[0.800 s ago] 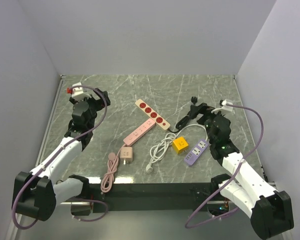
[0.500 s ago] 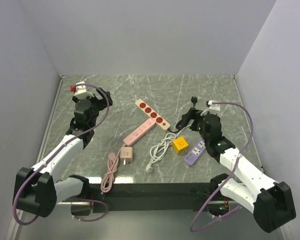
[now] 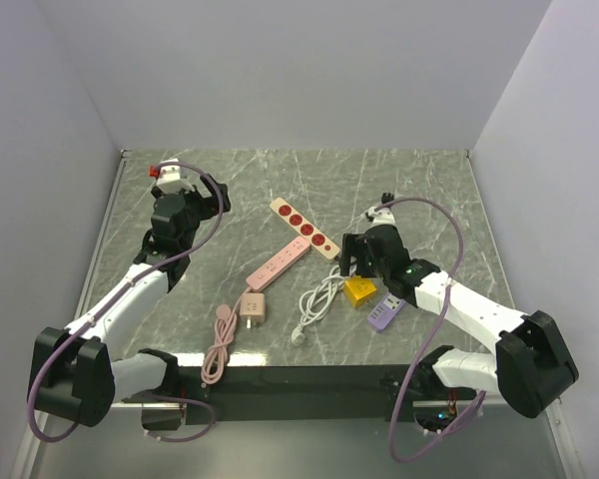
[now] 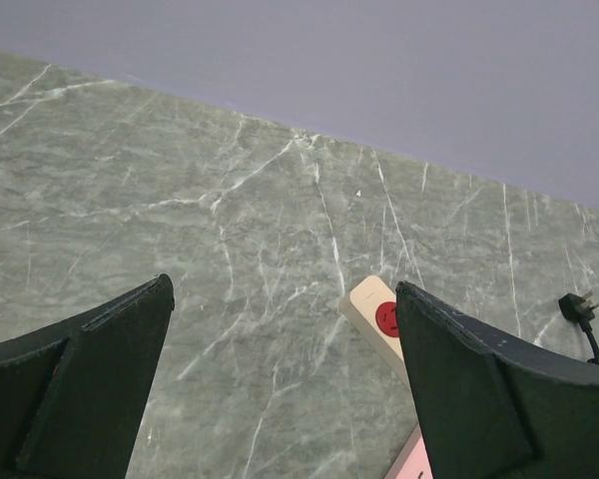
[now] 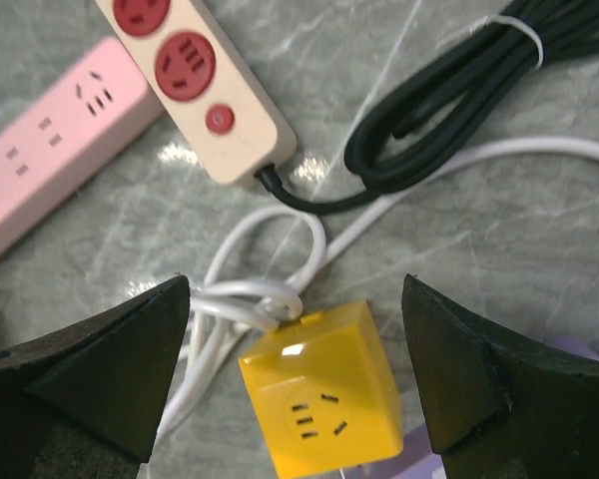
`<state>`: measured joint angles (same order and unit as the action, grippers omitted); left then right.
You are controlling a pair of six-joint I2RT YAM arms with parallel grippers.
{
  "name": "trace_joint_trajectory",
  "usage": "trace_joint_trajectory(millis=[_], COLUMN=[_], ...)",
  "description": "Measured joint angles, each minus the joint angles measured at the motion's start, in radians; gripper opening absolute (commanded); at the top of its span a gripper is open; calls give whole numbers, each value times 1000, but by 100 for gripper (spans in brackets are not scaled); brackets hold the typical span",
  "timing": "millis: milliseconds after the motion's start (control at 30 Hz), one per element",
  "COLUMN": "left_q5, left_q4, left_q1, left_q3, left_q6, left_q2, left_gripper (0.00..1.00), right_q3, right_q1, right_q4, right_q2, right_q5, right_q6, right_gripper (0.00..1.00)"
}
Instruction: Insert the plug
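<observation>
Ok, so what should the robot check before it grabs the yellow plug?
1. Right jaws wide open: ok.
2. Yellow plug lined up between them in the wrist view: ok.
3. White cable clear of the plug: not ok, it lies right at one corner.
4. Purple power strip sockets free: cannot tell, the arm hides part of it.
5. Left jaws open and far from the plug: ok.

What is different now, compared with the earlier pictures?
The right arm swung left and nearer, bringing its open jaws over the yellow plug; nothing was gripped. The left arm shifted only slightly. The plug, power strips and cables stayed where they were.
</observation>
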<state>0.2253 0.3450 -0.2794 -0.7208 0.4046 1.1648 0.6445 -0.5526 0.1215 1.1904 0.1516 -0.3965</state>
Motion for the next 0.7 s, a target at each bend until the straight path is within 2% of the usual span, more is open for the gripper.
trace_joint_trajectory(millis=[700], left_q5=[-18], left_q4=[-22], left_q1=[0], left_q3=[-8], left_q6=[0], left_q2=[19], left_gripper=[99], right_q3=[2], right_q1=[-47], right_q4=[200], right_q2=[-29], right_q5=[3], right_q6=[-39], right_gripper=[93])
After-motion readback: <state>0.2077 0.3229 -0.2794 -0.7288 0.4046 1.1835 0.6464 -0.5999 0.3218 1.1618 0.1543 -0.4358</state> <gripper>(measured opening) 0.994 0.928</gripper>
